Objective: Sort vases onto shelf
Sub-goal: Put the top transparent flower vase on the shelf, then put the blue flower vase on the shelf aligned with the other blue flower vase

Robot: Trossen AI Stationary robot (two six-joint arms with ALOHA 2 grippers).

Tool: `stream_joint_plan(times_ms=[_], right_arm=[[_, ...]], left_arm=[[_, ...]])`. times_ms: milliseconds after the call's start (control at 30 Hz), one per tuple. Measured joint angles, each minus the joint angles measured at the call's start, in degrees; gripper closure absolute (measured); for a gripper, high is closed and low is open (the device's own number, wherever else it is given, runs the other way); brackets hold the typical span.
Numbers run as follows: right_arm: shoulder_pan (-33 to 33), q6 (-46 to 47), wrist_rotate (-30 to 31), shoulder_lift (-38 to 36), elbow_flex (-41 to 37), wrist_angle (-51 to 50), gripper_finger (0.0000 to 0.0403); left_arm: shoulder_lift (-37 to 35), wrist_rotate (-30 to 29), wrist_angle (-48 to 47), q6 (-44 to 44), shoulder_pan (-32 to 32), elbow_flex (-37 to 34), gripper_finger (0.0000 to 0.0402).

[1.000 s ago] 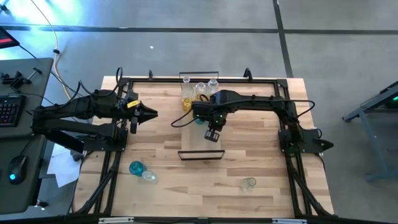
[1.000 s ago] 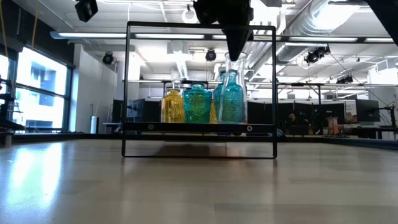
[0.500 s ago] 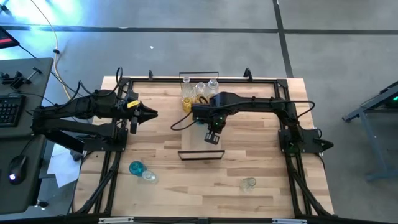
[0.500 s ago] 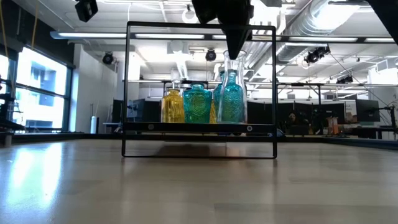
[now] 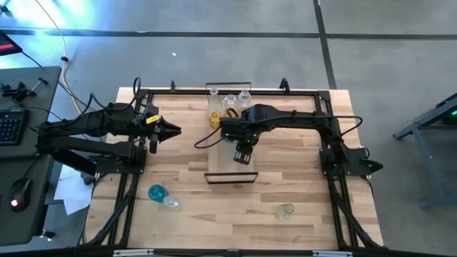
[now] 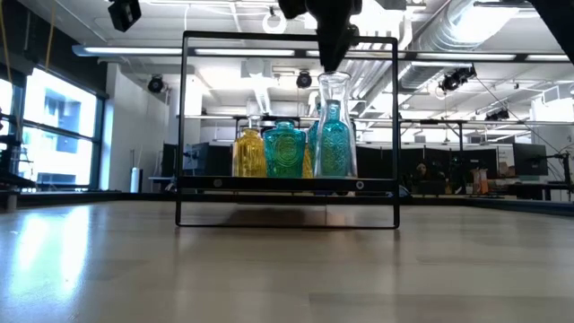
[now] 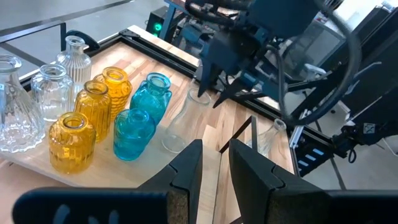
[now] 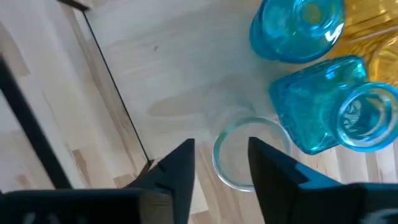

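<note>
The shelf (image 5: 228,168) lies mid-table, a light board in a thin black frame (image 6: 287,183). Clear, amber (image 6: 249,152) and teal vases (image 6: 284,151) stand in a cluster on its far part. A tall clear vase (image 6: 334,99) stands upright on the board beside the teal ones (image 8: 336,112). My right gripper (image 8: 221,146) is open and hovers just above that vase's mouth (image 8: 245,155), pointing down, clear of the neck (image 6: 332,54). My left gripper (image 7: 216,165) waits slightly open at the table's left (image 5: 171,130).
Three vases remain on the tabletop toward the near edge: a teal one (image 5: 156,193) with a clear one (image 5: 171,203) beside it at the near left, and another clear one (image 5: 285,210) at the near right. The shelf's near half is bare board but for the tall clear vase.
My right gripper was around the tall clear vase's neck and has since risen straight up, off the neck. The vase stays upright on the shelf where it was.
</note>
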Motion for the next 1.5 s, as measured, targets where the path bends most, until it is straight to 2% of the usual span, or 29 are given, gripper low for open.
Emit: stream_joint_plan(times_ms=[200,467,567,700,800,900,1033,1267,1367,1500], right_arm=[[0.15,1.48,0.77,-0.09,3.43,-2.17,0.0243],[1.79,2.36,2.98,-0.89,9.03,-1.17,0.0242],[1.97,3.02,4.35,-3.24,9.01,-1.63,0.0241],[2.26,5.2,4.33,-6.06,8.8,-2.13,0.0234],[2.71,7.56,4.57,-8.15,9.21,-1.83,0.0227],[3.4,9.78,7.0,-10.01,9.32,-1.81,0.022],[4.26,11.93,10.82,-11.54,9.21,-2.16,0.0216],[4.5,12.99,12.07,-12.07,9.19,-2.14,0.0217],[4.48,12.64,12.24,-12.07,9.19,-2.14,0.0217],[4.48,10.17,15.1,-12.28,9.14,-2.17,0.0217]], left_arm=[[0.02,0.0,-0.02,0.03,0.0,0.0,0.033],[0.01,0.67,-0.02,0.04,0.02,0.0,0.033],[0.02,5.96,-0.03,-0.03,0.02,0.0,0.033],[0.0,16.95,-2.06,-2.44,0.02,0.0,0.033],[0.0,23.27,-8.32,-5.84,-0.13,0.0,0.033],[-0.02,25.98,-18.47,-6.94,-2.14,0.0,0.0327],[0.02,25.11,-26.8,-6.72,-6.62,-0.03,0.031],[0.49,25.25,-27.23,-11.88,-14.14,-0.44,0.0248],[1.39,21.97,-28.47,-14.32,-17.09,-0.44,0.0217],[4.89,13.26,-36.4,-15.05,-20.82,-0.58,0.0188]])
